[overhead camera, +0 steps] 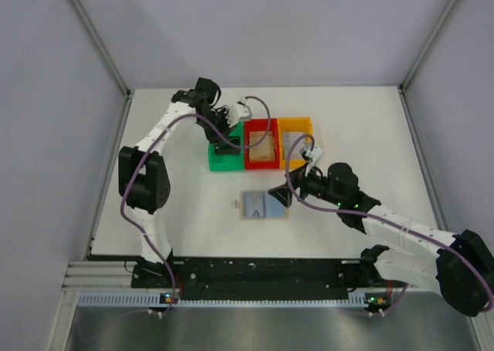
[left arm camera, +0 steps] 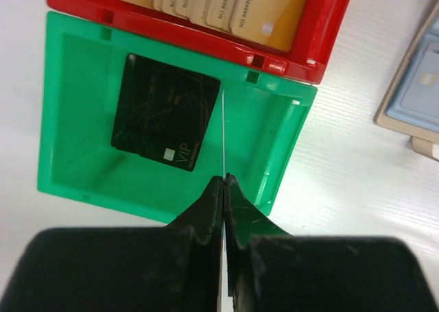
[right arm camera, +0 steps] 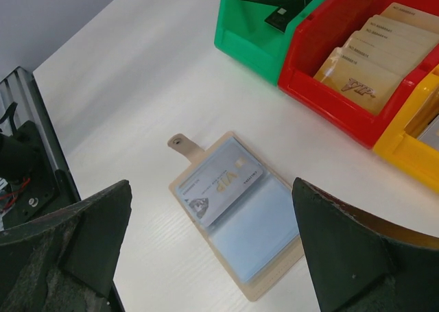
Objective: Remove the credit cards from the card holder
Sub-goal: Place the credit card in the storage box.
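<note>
the card holder [right arm camera: 259, 231] lies open on the white table [right arm camera: 137, 86], near the bins. gold cards [right arm camera: 357, 79] sit in the red bin [right arm camera: 322, 92] and a black card [left arm camera: 167, 112] in the green bin [left arm camera: 75, 168]. the left gripper [left arm camera: 223, 182] is pinched tight on a thin card [left arm camera: 223, 134] over the green bin; the right wrist view shows its black VIP face. the right gripper [right arm camera: 211, 209] hangs wide apart over the holder. one light blue card [right arm camera: 219, 183] is still inside, so the job is not done

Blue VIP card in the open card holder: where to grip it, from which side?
Its long edge nearest the snap tab: the VIP card lies flat, skewed, in the tab-side panel of the card holder, that edge looking freest. Bring the open right gripper down from above.
</note>
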You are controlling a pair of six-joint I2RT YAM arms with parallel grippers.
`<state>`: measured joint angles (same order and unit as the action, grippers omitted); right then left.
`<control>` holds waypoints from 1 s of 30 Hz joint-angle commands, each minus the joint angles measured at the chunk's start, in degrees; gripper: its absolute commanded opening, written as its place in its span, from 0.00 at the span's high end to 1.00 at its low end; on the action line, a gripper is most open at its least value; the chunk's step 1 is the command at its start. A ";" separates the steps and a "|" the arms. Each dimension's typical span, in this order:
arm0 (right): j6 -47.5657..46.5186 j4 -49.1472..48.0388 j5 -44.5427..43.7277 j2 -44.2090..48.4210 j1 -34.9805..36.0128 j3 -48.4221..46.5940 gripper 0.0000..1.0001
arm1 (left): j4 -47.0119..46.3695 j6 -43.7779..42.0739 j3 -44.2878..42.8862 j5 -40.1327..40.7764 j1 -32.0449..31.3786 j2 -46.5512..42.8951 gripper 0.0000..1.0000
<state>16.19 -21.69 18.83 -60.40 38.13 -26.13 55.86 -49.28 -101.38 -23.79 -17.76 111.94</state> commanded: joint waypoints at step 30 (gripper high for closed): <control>-1.51 -3.27 -1.34 0.46 0.28 0.03 0.02 | -5.48 6.81 -3.65 2.16 0.62 -1.10 0.53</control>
<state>15.99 -24.12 18.44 -60.40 38.13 -25.47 56.80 -47.27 -103.92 -22.85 -17.28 119.07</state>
